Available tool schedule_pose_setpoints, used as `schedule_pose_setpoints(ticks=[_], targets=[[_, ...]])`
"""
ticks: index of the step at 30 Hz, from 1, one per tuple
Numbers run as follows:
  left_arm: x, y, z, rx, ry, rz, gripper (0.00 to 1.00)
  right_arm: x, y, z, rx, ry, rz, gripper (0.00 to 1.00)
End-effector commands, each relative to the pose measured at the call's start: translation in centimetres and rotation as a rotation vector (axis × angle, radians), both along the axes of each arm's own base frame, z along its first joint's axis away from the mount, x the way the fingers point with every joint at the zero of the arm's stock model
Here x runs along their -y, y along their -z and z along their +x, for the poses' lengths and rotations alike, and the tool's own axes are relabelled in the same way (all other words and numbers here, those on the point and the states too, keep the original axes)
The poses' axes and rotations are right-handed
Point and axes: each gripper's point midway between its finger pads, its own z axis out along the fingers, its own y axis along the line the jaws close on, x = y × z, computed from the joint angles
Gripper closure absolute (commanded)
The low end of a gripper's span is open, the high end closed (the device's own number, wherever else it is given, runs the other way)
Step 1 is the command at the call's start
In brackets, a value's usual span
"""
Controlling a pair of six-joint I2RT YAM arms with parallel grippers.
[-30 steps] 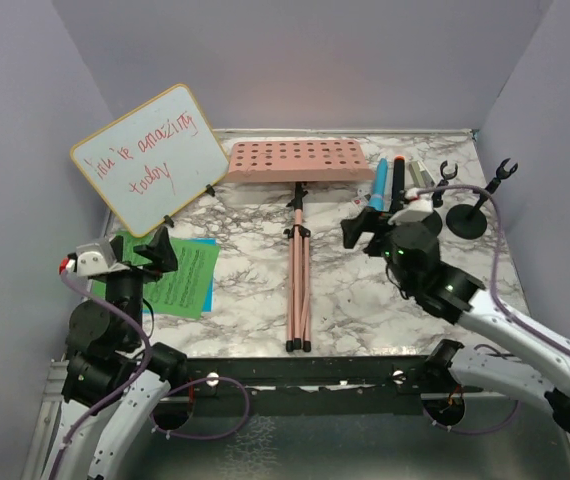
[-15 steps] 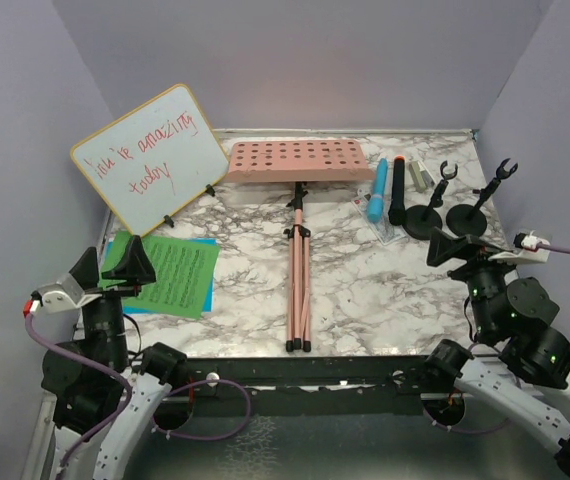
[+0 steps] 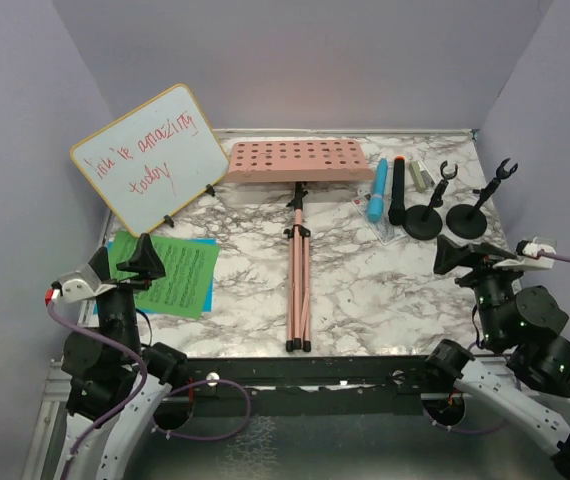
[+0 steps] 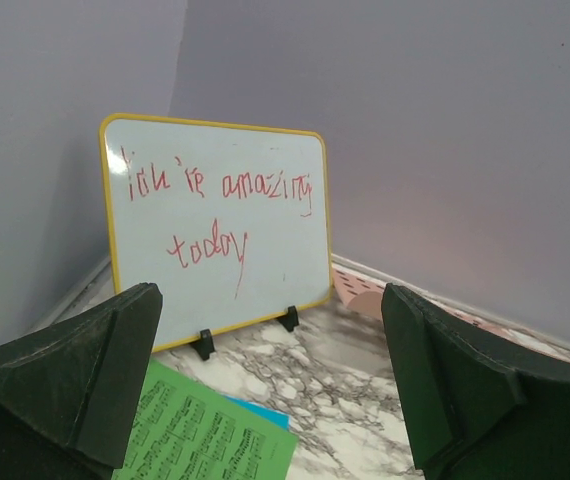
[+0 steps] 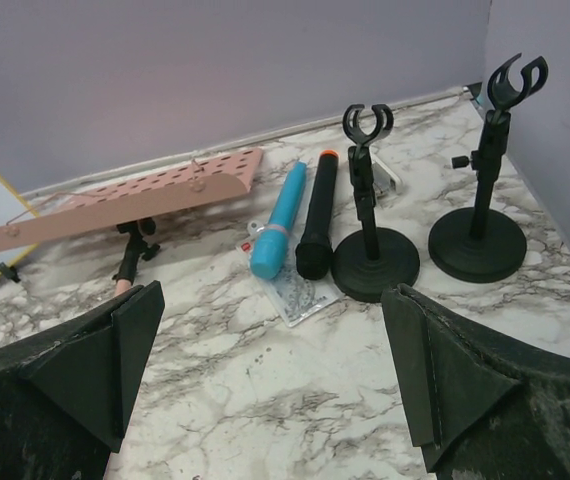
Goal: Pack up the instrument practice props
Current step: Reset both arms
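**Both hands wide apart and empty; all props on the marble tabletop**

Overhead view. The left hand (image 3: 120, 262) is raised above the near left corner of the tabletop (image 3: 365, 290), its fingers spread wide with nothing between them. The right hand (image 3: 477, 258) is raised near the right edge, equally wide and empty. Neither hand touches any prop.

The pink tripod music holder (image 3: 295, 160) lies flat along the middle of the tabletop. Its perforated tray is toward the back wall and its folded legs point toward the arms. The green music sheet (image 3: 175, 275) lies at the left, just beside the left hand, and covers most of the blue music sheet (image 3: 205, 243), of which only the edges show.

At the back right, the blue microphone (image 5: 280, 220) and the black microphone (image 5: 315, 225) lie side by side, close together. A small clear packet (image 5: 295, 295) lies at their near ends. To their right stand the two mic holders, the nearer (image 5: 373, 262) and the farther (image 5: 477, 245). Both are upright on round black bases, with their clips empty.

A small grey-green block (image 3: 420, 175) lies behind the holders. The yellow-framed whiteboard (image 4: 215, 240) with red writing stands propped in the back left corner, behind the sheets.
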Motion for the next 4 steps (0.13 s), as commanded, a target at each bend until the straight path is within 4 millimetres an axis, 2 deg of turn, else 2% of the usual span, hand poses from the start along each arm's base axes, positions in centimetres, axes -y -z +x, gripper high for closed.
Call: schedule_pose_setpoints(ticks=[1,4], targets=[[-0.13,-0.28,0.06,0.023,-0.009,-0.011,0.01,0.67,0.11,-0.41,0.018,0.005,-0.019,0.00],[-0.14,-0.20,0.11,0.021,-0.011,-0.009,0.01,0.78,0.07,-0.46,0.025,0.006,-0.025,0.00]])
